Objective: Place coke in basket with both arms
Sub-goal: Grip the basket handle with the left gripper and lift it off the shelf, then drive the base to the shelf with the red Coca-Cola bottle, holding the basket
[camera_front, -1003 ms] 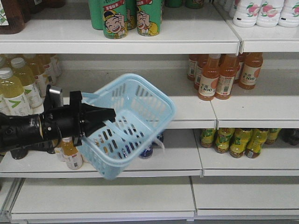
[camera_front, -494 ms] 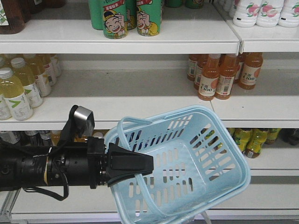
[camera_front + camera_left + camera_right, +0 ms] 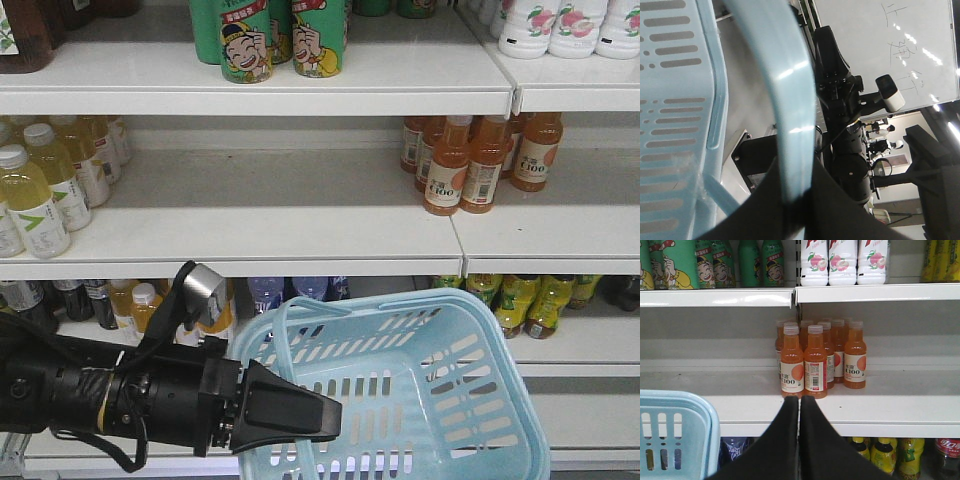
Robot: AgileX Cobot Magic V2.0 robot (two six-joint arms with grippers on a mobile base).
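The light blue basket (image 3: 455, 395) hangs low in front of the shelves with its opening facing up. My left gripper (image 3: 318, 412) is shut on the basket's handle (image 3: 790, 100); close up, the black fingers (image 3: 840, 210) pinch the blue strip. My right gripper (image 3: 799, 405) is shut with nothing in it and points at the middle shelf. The basket's corner (image 3: 677, 427) shows at its lower left. A dark coke (image 3: 946, 456) with a red label stands on the lower shelf at the far right edge, cap hidden. The right arm (image 3: 840, 95) shows behind the handle.
Orange juice bottles (image 3: 812, 362) stand on the middle shelf (image 3: 300, 245) straight ahead of the right gripper. Green bottles (image 3: 280, 40) and white bottles (image 3: 560, 25) fill the top shelf. Pale yellow bottles (image 3: 35, 195) stand at left, yellow-green ones (image 3: 510, 300) on the lower shelf.
The left arm has carried the basket away from the shelves and to the right, from tilted to level. Bottles on the lower shelf behind it have come into sight.
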